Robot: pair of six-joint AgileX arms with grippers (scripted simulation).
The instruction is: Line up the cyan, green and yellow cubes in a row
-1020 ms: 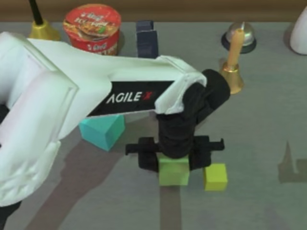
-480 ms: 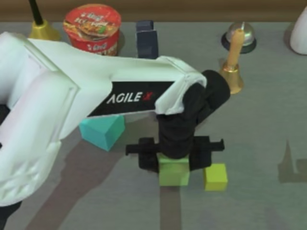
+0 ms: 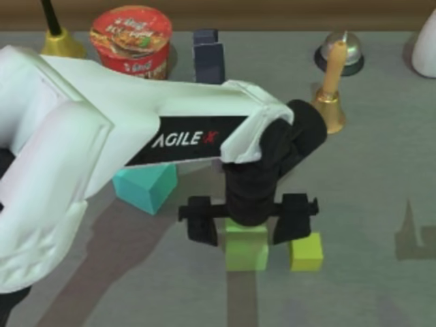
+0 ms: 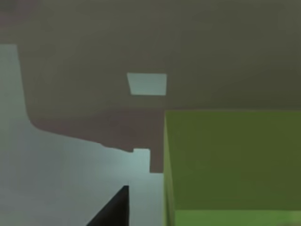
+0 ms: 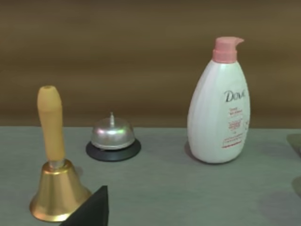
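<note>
Left claw (image 3: 246, 228) (fingers spread) straddles green cube (image 3: 246, 251).

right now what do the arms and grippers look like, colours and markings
The left arm has bulky white shells with a black side panel lettered AGILE X in white, the X red. Its wrist is black and rounded, ending in the black left gripper: a crossbar carrying two blocky fingers. No cables show. Of the right arm, only a dark fingertip appears in its wrist view.
</note>
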